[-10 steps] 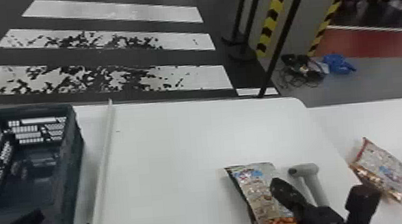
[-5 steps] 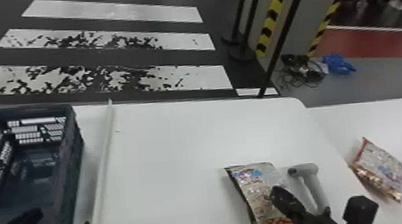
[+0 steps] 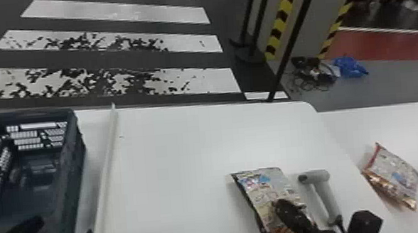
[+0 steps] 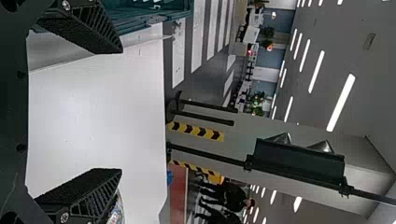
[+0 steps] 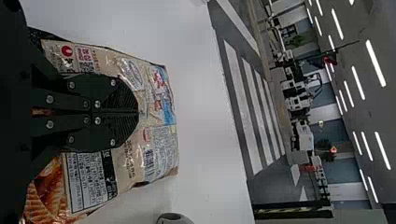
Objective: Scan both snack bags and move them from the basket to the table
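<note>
The right claw has its two fingers pressed together over one snack bag, which lies on the white tabletop; whether they pinch any of its film cannot be told. Just beside that bag lies a grey scanner. The second snack bag (tilted askew, gold edge showing) is on the adjoining white surface to the right. The left claw, near the dark basket, stands wide apart, holding nothing.
</note>
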Tool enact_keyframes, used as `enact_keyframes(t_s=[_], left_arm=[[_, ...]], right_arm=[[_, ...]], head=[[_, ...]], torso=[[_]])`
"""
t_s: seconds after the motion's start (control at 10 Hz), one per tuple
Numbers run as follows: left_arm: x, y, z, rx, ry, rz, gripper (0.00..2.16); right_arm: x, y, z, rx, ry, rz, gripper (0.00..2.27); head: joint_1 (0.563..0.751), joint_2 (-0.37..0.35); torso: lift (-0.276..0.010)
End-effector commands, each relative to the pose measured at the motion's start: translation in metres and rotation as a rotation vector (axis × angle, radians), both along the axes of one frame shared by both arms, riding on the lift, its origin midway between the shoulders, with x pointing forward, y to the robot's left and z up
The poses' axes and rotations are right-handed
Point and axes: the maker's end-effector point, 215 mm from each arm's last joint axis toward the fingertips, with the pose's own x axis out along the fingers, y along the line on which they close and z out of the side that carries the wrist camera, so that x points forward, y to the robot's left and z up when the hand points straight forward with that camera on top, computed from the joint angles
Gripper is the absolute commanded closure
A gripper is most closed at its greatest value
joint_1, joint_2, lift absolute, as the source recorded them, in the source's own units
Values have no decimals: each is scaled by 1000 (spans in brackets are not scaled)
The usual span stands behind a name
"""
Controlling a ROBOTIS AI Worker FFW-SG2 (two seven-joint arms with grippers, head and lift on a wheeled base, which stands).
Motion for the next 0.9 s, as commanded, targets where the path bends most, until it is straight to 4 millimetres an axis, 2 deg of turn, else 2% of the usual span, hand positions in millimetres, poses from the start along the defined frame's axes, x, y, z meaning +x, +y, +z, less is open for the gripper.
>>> enact_keyframes(t_s=[0.0,0.2,0.3,0.6,0.8], left_arm=[[0,1,-1,1,2,0,87],[0,1,-1,1,1,1,87],[0,1,0,1,0,1,87],[-1,0,1,-2,-2,0,87],[-4,-2,0,-4,2,-11,87]], right_arm=[[0,3,-9,17,11,-8,2250],[-1,2,-16,17,9,-28,2253],[-6,0,-12,25,-4,-36,2250],[-3,-23,35,60,-60,-85,2250],[18,-34,49,51,-63,-96,2250]], head=[[695,-235],[695,-231],[695,-232],[695,-244],[695,-272]], torso=[[-98],[-98],[-98],[-98],[-98]])
